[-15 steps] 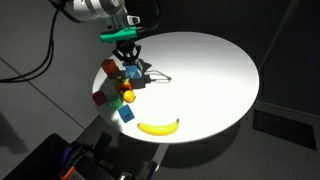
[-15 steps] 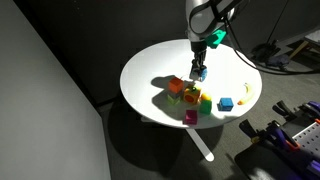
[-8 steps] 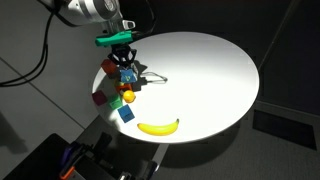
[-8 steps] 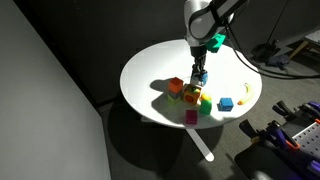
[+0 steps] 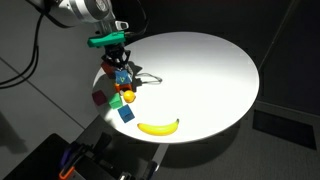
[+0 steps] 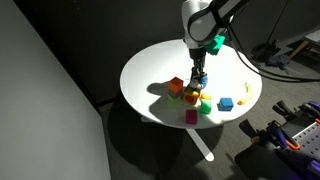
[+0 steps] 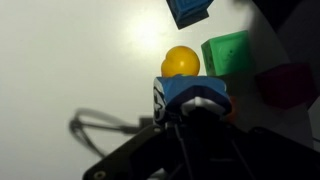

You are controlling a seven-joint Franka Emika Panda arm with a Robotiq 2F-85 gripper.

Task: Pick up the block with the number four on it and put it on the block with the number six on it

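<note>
Pinching the blue block with the white face (image 7: 193, 95) between its two dark fingers, the gripper (image 5: 122, 66) fills the lower part of the wrist view. A dark mark shows at the left edge of the white face, too small to read. The block is held over the cluster of toys. Whether it touches anything beneath it cannot be told.

Just past the held block in the wrist view sits a yellow ball (image 7: 181, 62), and beside that a green block (image 7: 227, 52). A magenta block (image 7: 287, 85) lies to the right, near the frame's edge, and a plain dark blue block (image 7: 190, 10) is cut off at the top.

In an exterior view the red-orange block (image 6: 176, 86) stands on a stack of blocks just beside the gripper, apart from the held block. Its number cannot be made out. The same block shows as a red cube (image 5: 108, 68) next to the fingers in an exterior view.

Farther out, the plain dark blue block lies alone between the cluster and a banana (image 5: 158, 127), which rests near the rim. All of this sits on a round white table (image 5: 210, 70), with the toys crowded toward one side.
</note>
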